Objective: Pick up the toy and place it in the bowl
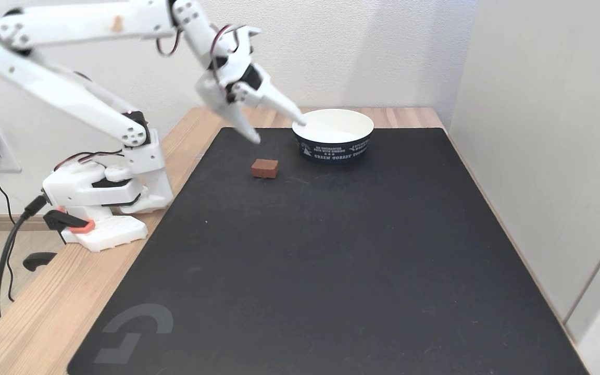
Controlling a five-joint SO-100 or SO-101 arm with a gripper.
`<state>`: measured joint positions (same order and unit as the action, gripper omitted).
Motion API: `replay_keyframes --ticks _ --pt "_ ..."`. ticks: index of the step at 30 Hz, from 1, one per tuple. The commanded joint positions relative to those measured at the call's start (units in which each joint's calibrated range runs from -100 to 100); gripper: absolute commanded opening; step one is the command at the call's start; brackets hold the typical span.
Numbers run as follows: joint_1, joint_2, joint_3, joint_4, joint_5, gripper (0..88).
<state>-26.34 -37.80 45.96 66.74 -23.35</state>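
Setting, fixed view: pale wall behind, wooden table (45, 317) carrying a black mat (331, 260); white arm (71, 94) clamped at the mat's 9 o'clock edge.

Toy (264, 168): flat on the mat, untouched, toward the far side, slightly left of centre.

Bowl (334, 134): upright at the mat's far edge, near 12 o'clock; at 2 o'clock from the toy, near but apart; inside looks empty.

Gripper (279, 130): raised above the mat, pointing down and right; jaws spread wide, holding nothing; one fingertip over the bowl's left rim, contact unclear, the other hanging above the mat.

Key relation: toy at roughly 7 o'clock from the jaws' midpoint, below and nearer the camera; nearer fingertip almost over it.

Toy's long axis: left to right, roughly 9 to 3 o'clock.

Judgement: pick not yet made; next move likely calls for a shift back toward 7 o'clock, then a descent straddling the toy's short sides.
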Motion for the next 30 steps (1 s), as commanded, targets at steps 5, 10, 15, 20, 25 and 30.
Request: replay_keyframes --ticks 5,10,15,20,25,30 --pt "-12.93 20.25 -15.09 3.20 -5.10 37.7" --pt "-14.27 25.59 -17.34 8.96 -4.47 33.5" --pt "-13.43 25.84 -17.16 10.15 -3.48 33.6" --pt "-13.26 26.17 -15.72 9.72 -3.48 33.6" --pt "-11.17 29.51 -13.29 5.57 -3.48 33.6" --pt "-10.92 32.26 -13.29 2.44 -3.53 33.6"
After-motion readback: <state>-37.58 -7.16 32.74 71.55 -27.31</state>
